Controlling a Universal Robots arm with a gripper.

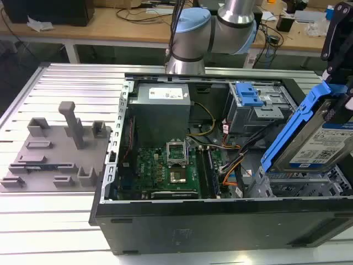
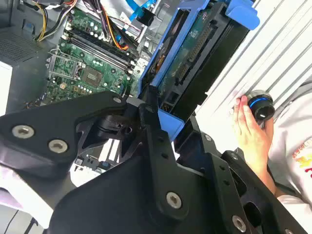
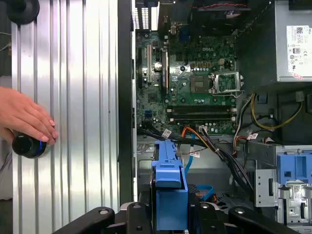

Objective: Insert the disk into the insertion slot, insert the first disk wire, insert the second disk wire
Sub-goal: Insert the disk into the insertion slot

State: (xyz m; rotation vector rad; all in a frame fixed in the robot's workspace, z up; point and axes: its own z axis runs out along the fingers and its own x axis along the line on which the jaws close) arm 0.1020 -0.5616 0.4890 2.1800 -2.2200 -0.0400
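Exterior view: silver rectangular hard drive in bright blue plastic carrier hangs tilted above perforated grey sheet-metal drive cage, not seated. Black gripper clamps the carrier rails. Insertion undone; both wires apparently unplugged.

The tilted disk overhangs the insertion slot; loose cables crowd beside it; a hand rests on the worktop.

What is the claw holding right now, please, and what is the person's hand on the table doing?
Claw: part open, holding the hard drive.
Person's hand: fingers resting on a black knob.
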